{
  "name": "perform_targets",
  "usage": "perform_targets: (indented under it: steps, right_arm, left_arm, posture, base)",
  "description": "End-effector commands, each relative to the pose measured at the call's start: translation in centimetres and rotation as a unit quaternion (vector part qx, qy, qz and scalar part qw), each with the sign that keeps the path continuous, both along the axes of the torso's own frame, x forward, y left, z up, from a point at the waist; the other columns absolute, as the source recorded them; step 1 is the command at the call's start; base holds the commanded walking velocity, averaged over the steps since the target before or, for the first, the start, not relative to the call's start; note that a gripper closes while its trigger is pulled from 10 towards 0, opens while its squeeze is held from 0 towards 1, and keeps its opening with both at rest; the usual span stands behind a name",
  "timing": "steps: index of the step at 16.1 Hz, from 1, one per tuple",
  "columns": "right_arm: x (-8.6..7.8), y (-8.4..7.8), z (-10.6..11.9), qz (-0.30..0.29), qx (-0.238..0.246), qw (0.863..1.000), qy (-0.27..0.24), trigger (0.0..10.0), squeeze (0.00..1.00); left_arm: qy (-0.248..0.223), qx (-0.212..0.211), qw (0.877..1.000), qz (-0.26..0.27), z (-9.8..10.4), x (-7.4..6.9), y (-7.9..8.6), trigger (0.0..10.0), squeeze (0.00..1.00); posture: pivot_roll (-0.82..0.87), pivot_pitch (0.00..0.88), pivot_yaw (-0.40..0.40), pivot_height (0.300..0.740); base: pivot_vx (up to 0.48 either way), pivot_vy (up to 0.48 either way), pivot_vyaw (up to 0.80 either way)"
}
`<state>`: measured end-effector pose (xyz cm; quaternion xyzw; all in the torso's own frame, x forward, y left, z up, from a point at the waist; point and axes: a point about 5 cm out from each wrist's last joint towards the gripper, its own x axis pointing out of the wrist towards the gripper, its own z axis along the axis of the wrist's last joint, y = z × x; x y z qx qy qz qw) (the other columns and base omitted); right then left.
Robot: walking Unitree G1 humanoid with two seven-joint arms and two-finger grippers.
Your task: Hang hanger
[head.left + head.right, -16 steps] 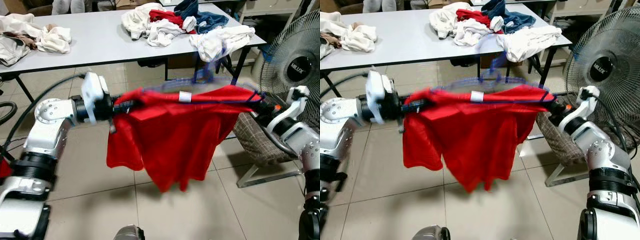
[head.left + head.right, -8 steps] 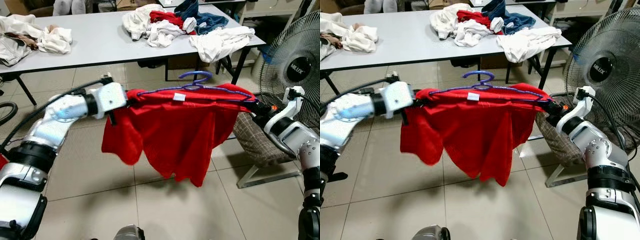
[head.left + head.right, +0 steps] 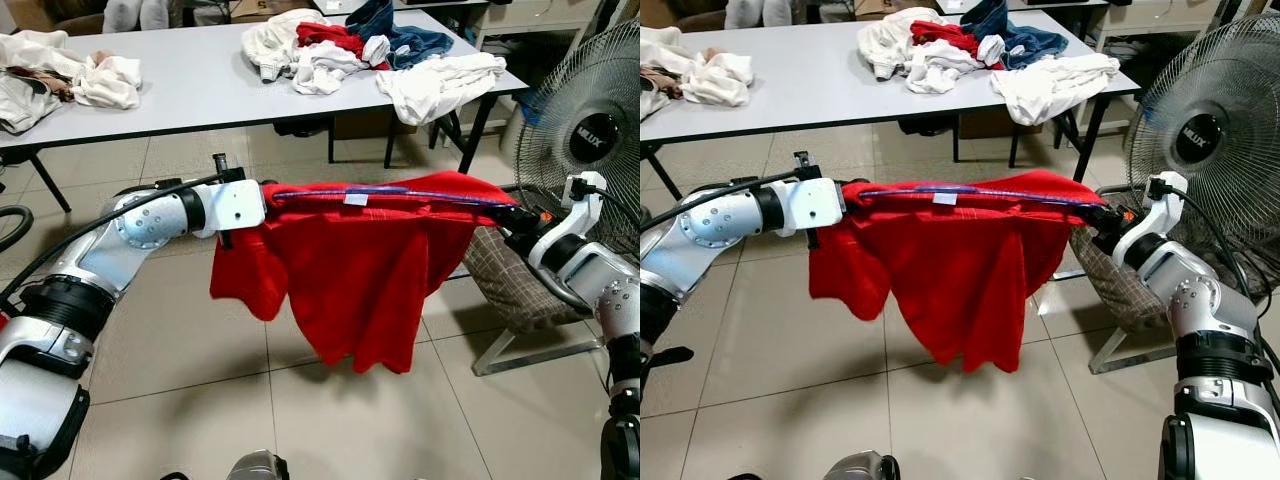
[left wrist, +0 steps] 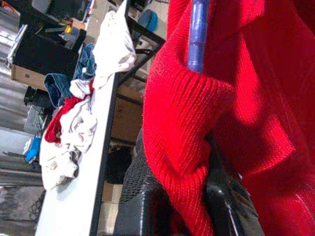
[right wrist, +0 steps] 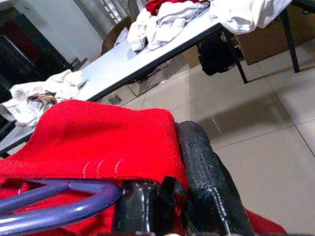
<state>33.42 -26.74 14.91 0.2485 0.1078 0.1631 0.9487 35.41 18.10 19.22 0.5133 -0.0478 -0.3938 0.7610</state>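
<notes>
Purple hanger (image 3: 400,193) inside red sweater (image 3: 350,270), long axis level, spanning both arms. Left gripper (image 3: 262,196) clamped on one end, right gripper (image 3: 512,215) clamped on other; equidistant.

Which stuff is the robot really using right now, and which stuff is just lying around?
Using:
- purple hanger
- red sweater draped on it
- left gripper, clamped on one end
- right gripper, clamped on the other end

Just lying around:
- grey table
- piles of clothes on it
- standing fan
- checked chair on the floor
</notes>
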Motion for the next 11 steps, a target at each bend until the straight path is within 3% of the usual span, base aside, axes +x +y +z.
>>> perform_targets:
  steps: [1,3,5,6,8,11]
  right_arm:
    - [-3.2,-9.7,2.8,-0.180,-0.091,0.979,-0.017,0.0,0.00]
    - [-3.1,-9.8,3.6,-0.176,-0.143,0.973,-0.032,0.0,0.00]
    - [-2.6,-9.5,5.6,-0.208,-0.218,0.950,-0.076,0.0,0.00]
    - [-2.4,-9.1,6.0,-0.208,-0.275,0.935,-0.077,0.0,0.00]
    - [-1.9,-8.0,6.4,-0.219,-0.334,0.914,-0.070,0.0,0.00]
    - [-1.4,-6.9,6.5,-0.205,-0.444,0.869,-0.070,0.0,0.00]
  left_arm:
    - [0.032,0.060,0.962,0.263,0.2,-1.2,13.0,0.0,0.00]
    - [0.053,0.069,0.959,0.269,-0.6,-1.4,13.0,0.0,0.00]
    - [0.075,0.076,0.956,0.274,-1.5,-1.6,13.1,0.0,0.00]
    - [0.079,0.074,0.956,0.274,-1.7,-1.6,13.0,0.0,0.00]
    - [0.085,0.070,0.956,0.271,-1.9,-1.5,12.7,0.0,0.00]
    - [0.101,0.067,0.959,0.256,-2.2,-1.2,12.0,0.0,0.00]
  posture:
    - [0.02,0.000,0.040,0.740]
    - [0.02,0.000,0.037,0.740]
    - [0.02,0.000,0.038,0.740]
    - [0.02,0.000,0.039,0.740]
    - [0.02,0.000,0.043,0.740]
    - [0.02,0.000,0.045,0.740]
  base:
    - [0.000,0.000,0.00]
    - [0.000,0.000,0.00]
    - [0.000,0.000,0.00]
    - [0.000,0.000,0.00]
    - [0.000,0.000,0.00]
    - [0.000,0.000,0.00]
